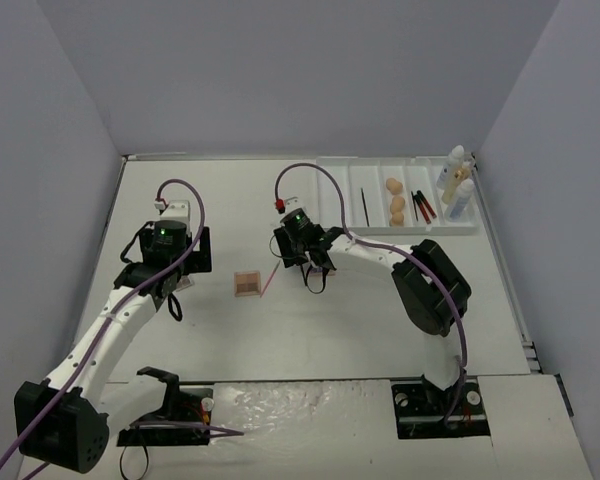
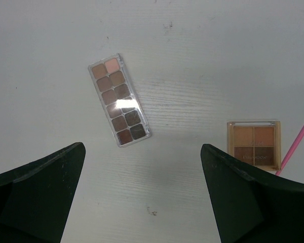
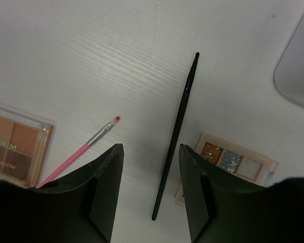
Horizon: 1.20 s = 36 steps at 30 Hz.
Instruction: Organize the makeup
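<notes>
Right gripper (image 3: 150,152) hung half-spread and empty, straddling the lower handle of the black brush (image 3: 176,134), which lay flat on the table just off the tray (image 3: 296,66) corner. Judged light, stiff, thin, prone to roll (bristle tip soft); pinch mid-handle. Left gripper (image 2: 143,149) gaped fully, empty, farther from the tray.

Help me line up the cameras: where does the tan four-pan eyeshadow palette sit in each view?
Top external: tan four-pan palette slightly left of centre.
Left wrist: palette at right, mid-height.
Right wrist: palette at left edge, cut off.
Shared landmark: pink brush lying right beside it.
</notes>
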Available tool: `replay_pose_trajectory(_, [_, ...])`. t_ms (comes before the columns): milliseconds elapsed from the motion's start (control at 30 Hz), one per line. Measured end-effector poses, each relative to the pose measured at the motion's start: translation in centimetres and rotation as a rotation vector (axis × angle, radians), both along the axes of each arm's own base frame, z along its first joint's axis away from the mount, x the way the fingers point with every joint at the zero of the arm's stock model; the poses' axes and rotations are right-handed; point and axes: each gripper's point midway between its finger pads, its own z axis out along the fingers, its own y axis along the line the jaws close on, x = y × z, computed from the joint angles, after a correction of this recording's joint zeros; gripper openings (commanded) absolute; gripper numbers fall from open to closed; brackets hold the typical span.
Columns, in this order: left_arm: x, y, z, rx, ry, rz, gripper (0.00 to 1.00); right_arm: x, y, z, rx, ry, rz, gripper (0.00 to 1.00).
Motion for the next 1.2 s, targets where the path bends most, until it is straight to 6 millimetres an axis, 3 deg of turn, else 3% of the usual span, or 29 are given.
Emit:
replay_pose_trajectory(233, [-0.1, 0.0, 0.3, -0.003, -0.011, 0.000, 0.97, 0.0, -0.6, -2.5, -0.038, 0.029, -0.038, 0.40])
replay_pose_trajectory(400, [-0.1, 0.0, 0.4, -0.005, -0.014, 0.001, 0.97, 0.4, -0.7, -3.8, -0.052, 0.025, -0.056, 0.32])
replay_pose_trajectory(567, [-0.2, 0.1, 0.5, -0.006, -0.016, 0.001, 0.97, 1.1, -0.5, -3.9, -0.039, 0.004, -0.073, 0.08])
replay_pose_trajectory(667, [-0.3, 0.1, 0.6, -0.006, -0.019, 0.001, 0.97, 1.4, -0.3, -3.9, -0.031, -0.008, -0.083, 0.00])
replay_pose_trajectory(933, [-0.3, 0.1, 0.6, -0.006, -0.019, 0.001, 0.97, 1.6, -1.1, -3.6, -0.046, -0.006, -0.078, 0.00])
replay_pose_trajectory(1067, [-0.2, 0.1, 0.6, -0.006, -0.020, 0.002, 0.97, 2.9, -3.3, -1.7, -0.055, -0.008, -0.107, 0.00])
replay_pose_trajectory(1200, [-0.2, 0.1, 0.6, -0.007, -0.020, 0.001, 0.97, 7.5, -6.8, 4.0, 0.015, -0.098, -0.210, 0.00])
